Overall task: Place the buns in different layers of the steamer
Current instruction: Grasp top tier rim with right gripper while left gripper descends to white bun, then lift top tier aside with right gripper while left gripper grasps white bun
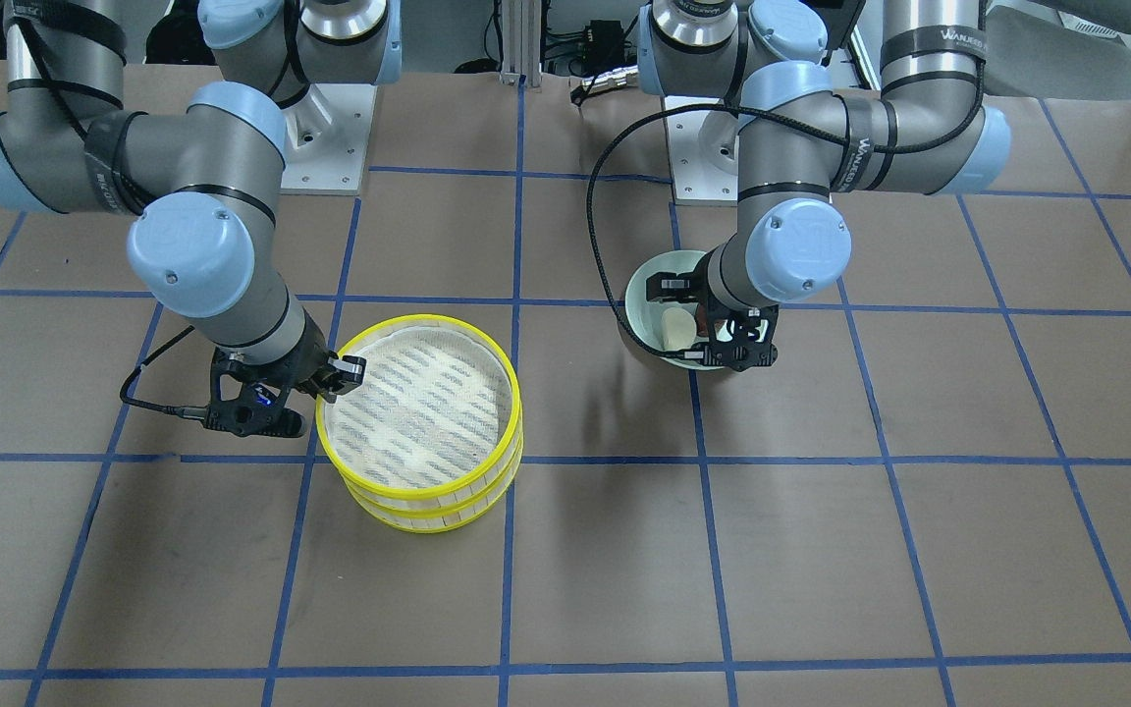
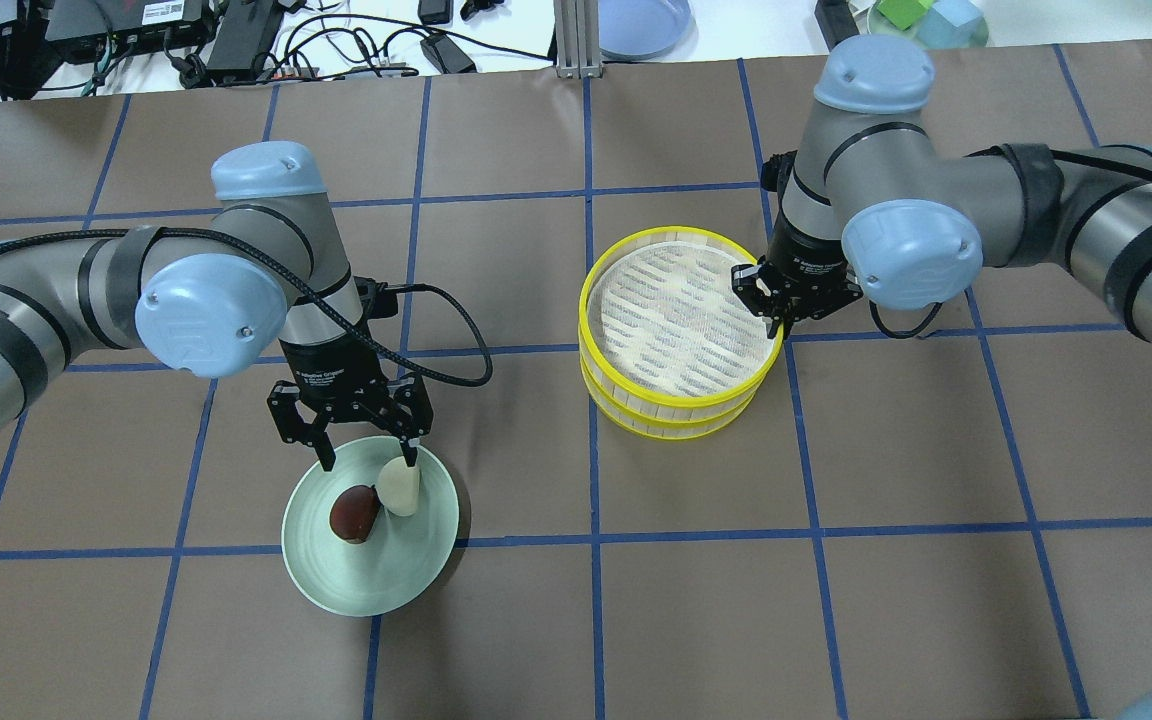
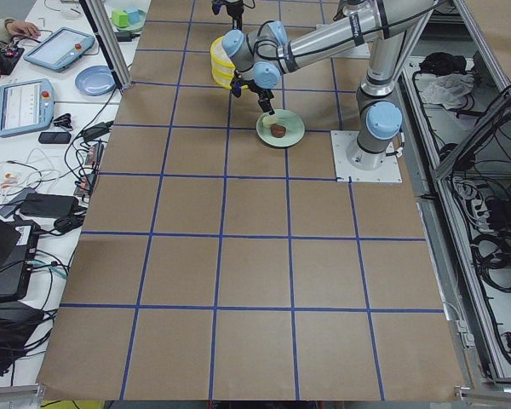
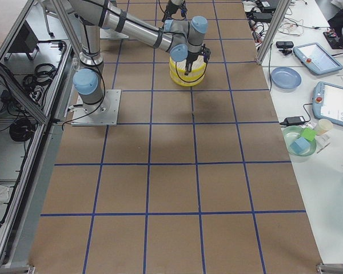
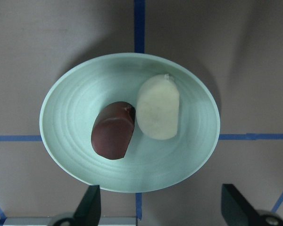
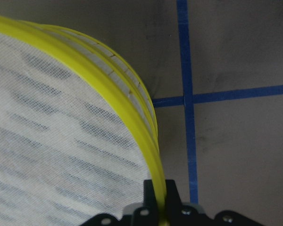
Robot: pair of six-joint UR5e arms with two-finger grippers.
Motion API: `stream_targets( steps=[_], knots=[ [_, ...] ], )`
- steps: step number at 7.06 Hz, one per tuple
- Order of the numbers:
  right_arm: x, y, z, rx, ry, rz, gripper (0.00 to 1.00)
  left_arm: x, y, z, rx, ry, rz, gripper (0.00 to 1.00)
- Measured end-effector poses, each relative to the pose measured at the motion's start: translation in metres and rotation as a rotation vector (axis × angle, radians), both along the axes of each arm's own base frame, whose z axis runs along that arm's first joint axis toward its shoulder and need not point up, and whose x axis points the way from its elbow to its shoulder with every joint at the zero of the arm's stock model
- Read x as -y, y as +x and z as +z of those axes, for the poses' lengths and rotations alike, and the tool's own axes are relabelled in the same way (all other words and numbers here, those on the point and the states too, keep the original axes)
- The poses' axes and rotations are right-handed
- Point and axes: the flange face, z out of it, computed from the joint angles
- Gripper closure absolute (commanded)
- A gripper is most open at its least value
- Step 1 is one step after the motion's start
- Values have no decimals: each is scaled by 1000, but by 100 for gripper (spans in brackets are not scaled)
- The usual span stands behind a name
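Nearest you in the front-facing view, two stacked round steamer trays with bright yellow rims (image 1: 428, 513) stand on the brown tabletop (image 1: 821, 550), with the right gripper (image 1: 335, 376) clamped on the rim of the upper tray (image 1: 408, 489). From overhead, you see the left gripper (image 2: 367, 462) spread wide above a pale green round plate (image 2: 336, 590), where the pale cream oval bun (image 2: 399, 490) and the dark reddish-brown oval bun (image 2: 354, 513) lie touching. Your right wrist camera shows that yellow rim between the narrow-set fingers (image 6: 172, 193).

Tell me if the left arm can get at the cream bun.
Probably yes: the open left gripper hangs right over the plate, the cream bun lies uncovered, though the brown bun crowds one side.
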Motion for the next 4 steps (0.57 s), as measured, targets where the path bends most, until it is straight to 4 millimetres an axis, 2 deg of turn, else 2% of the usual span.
stream_targets(
  steps=[2,3,4],
  knots=[
    [1,-9,0,52,22,-33,100,10,-1,-32,-3,13,4,10],
    [5,-13,9,59,4,-41,100,12,-2,-44,-8,24,9,10],
    [9,-24,24,61,-28,-53,100,15,-3,-54,-11,25,12,42]
  ],
)
